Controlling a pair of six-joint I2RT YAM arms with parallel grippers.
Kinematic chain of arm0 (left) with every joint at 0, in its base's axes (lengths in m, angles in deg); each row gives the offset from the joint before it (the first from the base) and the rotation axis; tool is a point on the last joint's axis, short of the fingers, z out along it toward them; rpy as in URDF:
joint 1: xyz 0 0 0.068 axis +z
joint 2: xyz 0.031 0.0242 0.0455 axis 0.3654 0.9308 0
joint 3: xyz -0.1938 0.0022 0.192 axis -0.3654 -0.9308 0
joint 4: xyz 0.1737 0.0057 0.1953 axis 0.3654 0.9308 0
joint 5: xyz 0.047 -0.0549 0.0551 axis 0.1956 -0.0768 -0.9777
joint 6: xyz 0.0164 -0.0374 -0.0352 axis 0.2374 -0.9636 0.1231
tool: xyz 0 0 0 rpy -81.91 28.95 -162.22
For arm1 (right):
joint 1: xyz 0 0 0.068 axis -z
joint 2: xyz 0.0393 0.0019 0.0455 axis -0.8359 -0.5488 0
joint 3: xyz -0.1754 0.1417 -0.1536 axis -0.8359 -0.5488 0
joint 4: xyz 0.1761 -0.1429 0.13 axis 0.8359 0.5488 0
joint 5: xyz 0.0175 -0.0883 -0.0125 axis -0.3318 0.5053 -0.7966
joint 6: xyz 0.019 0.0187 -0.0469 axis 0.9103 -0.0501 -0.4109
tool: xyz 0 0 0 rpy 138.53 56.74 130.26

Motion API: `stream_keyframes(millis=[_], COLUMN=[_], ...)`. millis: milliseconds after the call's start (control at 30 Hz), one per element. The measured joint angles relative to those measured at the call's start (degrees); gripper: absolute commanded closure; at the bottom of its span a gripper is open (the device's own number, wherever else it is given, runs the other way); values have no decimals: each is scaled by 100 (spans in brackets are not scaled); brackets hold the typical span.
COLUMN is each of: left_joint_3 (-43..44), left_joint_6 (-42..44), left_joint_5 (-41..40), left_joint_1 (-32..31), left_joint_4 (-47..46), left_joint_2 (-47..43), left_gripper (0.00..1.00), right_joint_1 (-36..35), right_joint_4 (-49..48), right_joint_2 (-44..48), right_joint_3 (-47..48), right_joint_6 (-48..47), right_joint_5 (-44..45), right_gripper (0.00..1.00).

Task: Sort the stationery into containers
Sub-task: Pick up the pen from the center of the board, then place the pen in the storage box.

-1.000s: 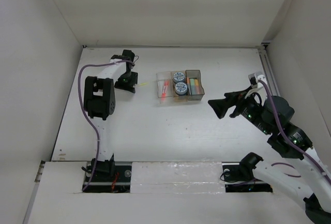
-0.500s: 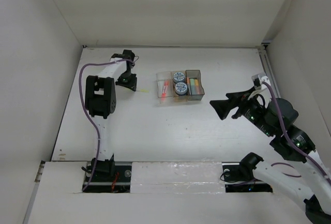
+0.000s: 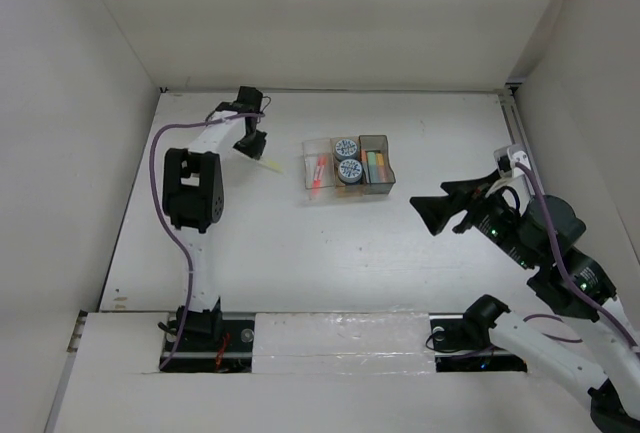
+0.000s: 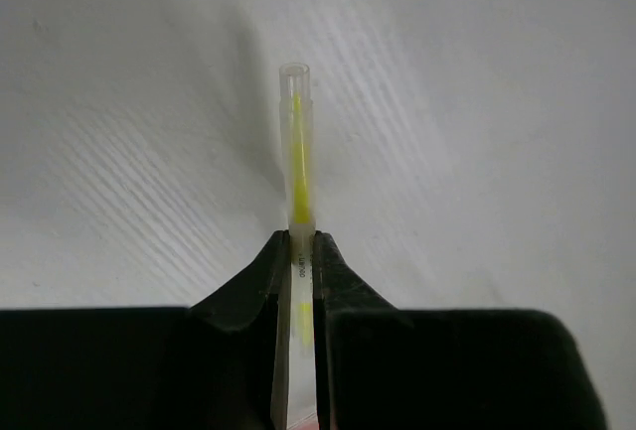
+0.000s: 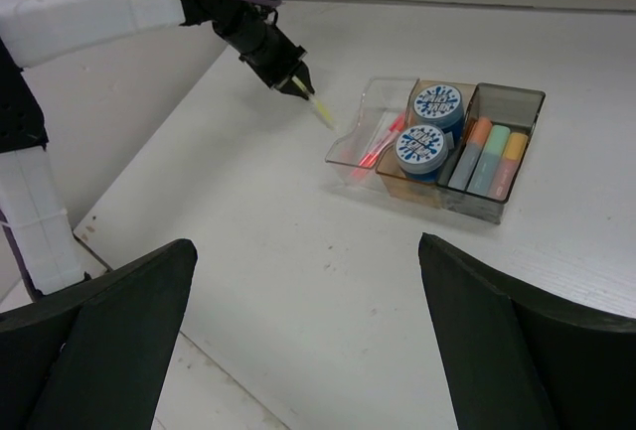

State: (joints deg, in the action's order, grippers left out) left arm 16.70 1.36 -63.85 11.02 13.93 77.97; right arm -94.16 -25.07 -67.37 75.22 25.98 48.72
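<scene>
Plainly, my left gripper is pinched tight on the yellow-green pen, whose clear barrel sticks straight out ahead of the two black fingers over the white table. The pen's rear end disappears between the pads and the lower frame edge, so I cannot see how much of it lies behind my grip. From above, the pen is only a pale sliver slanting down from that gripper toward the bins, and it seems to hang just off the surface, though I cannot tell whether its tip touches. My right gripper is spread wide and holds nothing; its fingers are cut off by the bottom corners of the wrist view. Through that gap I see the clear bin nearest the pen, with red pens inside, the amber bin largely hidden under two blue-white rolls, and the grey bin with its markers lying side by side.
</scene>
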Motion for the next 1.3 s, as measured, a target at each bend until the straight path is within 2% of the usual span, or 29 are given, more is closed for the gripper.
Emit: stream_keyframes(millis=[167, 233, 333, 500, 700, 867, 1300], left_joint_3=[343, 348, 472, 1440, 1384, 1252, 815], left_joint_6=[1182, 1856, 2752, 4041, 5351, 5934, 6312], left_joint_5=[-378, -120, 752, 2328, 2798, 2977, 2793], left_joint_1=[-79, -85, -94, -264, -1049, -1392, -1172], left_joint_4=[-424, -940, -1550, -1672, -1287, -994, -887], left_joint_2=[-734, -1209, -1698, -1381, -828, -494, -197], left_gripper=[100, 100, 100, 100, 100, 100, 100], right_joint_1=[0, 0, 0, 0, 0, 0, 0], right_joint_4=[20, 20, 20, 22, 24, 28, 22], right_joint_2=[0, -4, -42, -186, -293, -380, -485], right_joint_3=[4, 4, 4, 7, 116, 140, 138], right_joint_6=[13, 31, 66, 94, 107, 107, 107], right_joint_5=[0, 2, 48, 184, 361, 411, 428], right_gripper=[0, 0, 0, 0, 0, 0, 0])
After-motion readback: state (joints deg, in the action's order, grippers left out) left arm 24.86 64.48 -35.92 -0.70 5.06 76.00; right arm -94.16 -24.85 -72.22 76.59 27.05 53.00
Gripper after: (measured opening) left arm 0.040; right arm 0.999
